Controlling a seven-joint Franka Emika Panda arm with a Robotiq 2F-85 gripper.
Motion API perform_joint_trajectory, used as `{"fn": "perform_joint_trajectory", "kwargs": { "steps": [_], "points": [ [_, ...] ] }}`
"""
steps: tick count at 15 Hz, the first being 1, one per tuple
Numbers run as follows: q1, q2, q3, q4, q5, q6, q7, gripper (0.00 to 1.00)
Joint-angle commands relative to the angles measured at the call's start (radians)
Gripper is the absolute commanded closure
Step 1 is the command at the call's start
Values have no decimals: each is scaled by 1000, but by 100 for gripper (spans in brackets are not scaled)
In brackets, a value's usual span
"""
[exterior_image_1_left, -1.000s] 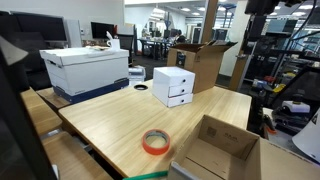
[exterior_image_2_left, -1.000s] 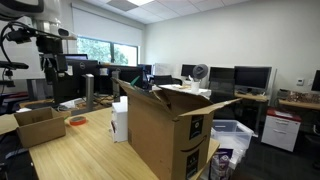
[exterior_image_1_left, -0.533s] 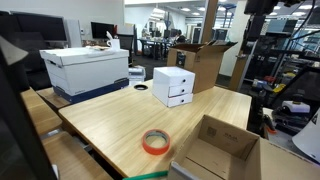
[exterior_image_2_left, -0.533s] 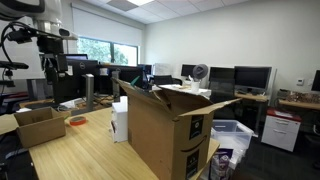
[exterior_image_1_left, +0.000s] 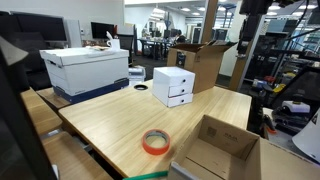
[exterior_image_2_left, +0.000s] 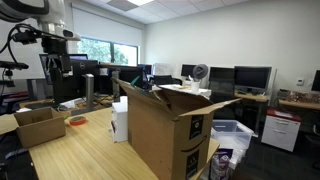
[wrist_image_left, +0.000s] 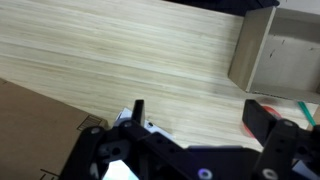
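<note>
Two jaws gape empty, shown only by wrist view; probably tape roll beside.

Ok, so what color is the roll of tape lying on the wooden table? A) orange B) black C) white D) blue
A: the tape roll lying flat on the table, next to the small open cardboard box, is orange.

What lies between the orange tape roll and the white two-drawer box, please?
Nothing: bare wooden tabletop separates orange tape roll from white drawer box, in an exterior view.
</note>
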Motion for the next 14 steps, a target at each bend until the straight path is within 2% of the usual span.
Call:
{"fn": "perform_joint_trajectory", "kwargs": {
  "steps": [1, 7, 14],
  "points": [
    [6, 54, 14, 32, 10, 23, 36, 0],
    [11, 112, 49, 57, 15, 81, 101, 0],
    [57, 186, 58, 87, 49, 107, 76, 0]
  ]
}}
